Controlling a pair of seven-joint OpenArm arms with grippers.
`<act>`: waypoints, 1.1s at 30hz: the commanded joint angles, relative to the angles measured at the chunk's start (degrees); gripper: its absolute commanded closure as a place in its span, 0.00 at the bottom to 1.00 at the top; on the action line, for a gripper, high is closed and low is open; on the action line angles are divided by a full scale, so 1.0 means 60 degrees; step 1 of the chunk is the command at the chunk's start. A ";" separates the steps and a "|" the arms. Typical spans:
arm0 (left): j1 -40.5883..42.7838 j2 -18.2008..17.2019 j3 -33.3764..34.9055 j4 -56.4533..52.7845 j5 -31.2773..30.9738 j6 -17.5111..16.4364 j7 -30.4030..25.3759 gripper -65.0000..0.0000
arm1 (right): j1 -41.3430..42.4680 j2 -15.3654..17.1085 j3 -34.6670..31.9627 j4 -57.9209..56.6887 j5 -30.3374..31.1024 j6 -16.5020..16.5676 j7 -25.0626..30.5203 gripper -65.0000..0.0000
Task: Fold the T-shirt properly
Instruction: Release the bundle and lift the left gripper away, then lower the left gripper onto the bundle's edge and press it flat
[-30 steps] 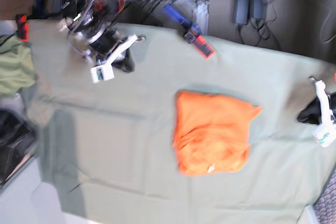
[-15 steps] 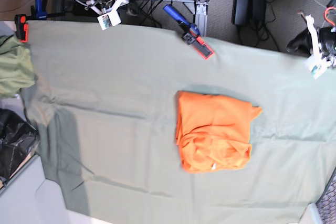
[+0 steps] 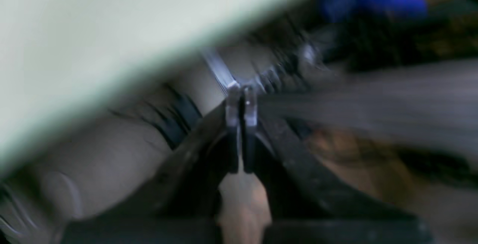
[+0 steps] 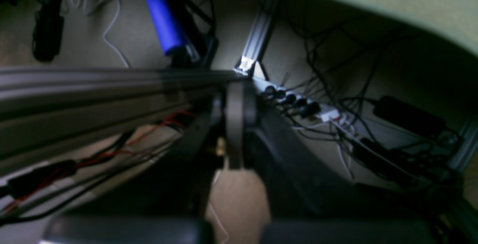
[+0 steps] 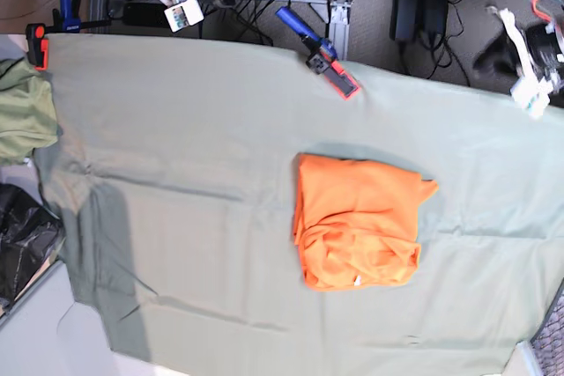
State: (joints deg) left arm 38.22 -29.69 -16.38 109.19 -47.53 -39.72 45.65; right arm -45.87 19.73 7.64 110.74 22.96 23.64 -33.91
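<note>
Grippers were inspected first. The left gripper (image 3: 241, 98) was clenched, jaws pressed together with nothing between them, and its blurred wrist view showed it off the table edge, over cabling and floor. The right gripper (image 4: 239, 98) was likewise clenched and empty, hanging past the far edge of the table above a power strip (image 4: 298, 107) and a tangle of cables. In the base view both arms sat at the top corners, well apart from the work.

Moving outward, the pale green cloth (image 5: 194, 156) covered the table, pinned at its far edge by a blue-handled clamp (image 5: 319, 55). An olive garment (image 5: 22, 121) lay bunched at one side, apart from the task.

The T-shirt (image 5: 357, 222) lay near the middle of the cloth as a compact, roughly square orange packet, several layers deep, with one corner poking out towards the left arm's side and rumpled folds across its near half.

Judgement: the fabric looked thin, soft and light, with no stiffness of its own; a lifted layer would likely sag and drag the ones beneath. Any further hold would best be taken at an outer corner or a folded edge, pinching the layers together and keeping low. The fold appeared largely done, though untidy.
</note>
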 commanded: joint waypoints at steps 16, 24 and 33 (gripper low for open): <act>-0.1577 -0.0674 -0.1180 0.0408 -0.0550 -0.0046 -0.0576 0.79 | -0.0109 0.0040 0.0044 0.0149 -0.0328 0.0849 0.0117 1.00; -0.3654 -0.0710 0.0951 0.0117 0.0583 -0.0046 -0.1348 0.79 | -0.0120 0.0040 0.0047 0.0149 -0.0787 0.0849 0.0102 1.00; -0.6594 0.0197 0.3322 -0.2565 0.1399 0.0011 -0.1858 0.79 | -0.0244 -0.0423 0.0047 0.0149 -0.1064 0.0845 0.0106 1.00</act>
State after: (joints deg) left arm -0.43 -27.75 3.95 92.86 -38.13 -39.27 35.92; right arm -46.83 16.95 7.70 110.74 16.23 23.64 -34.13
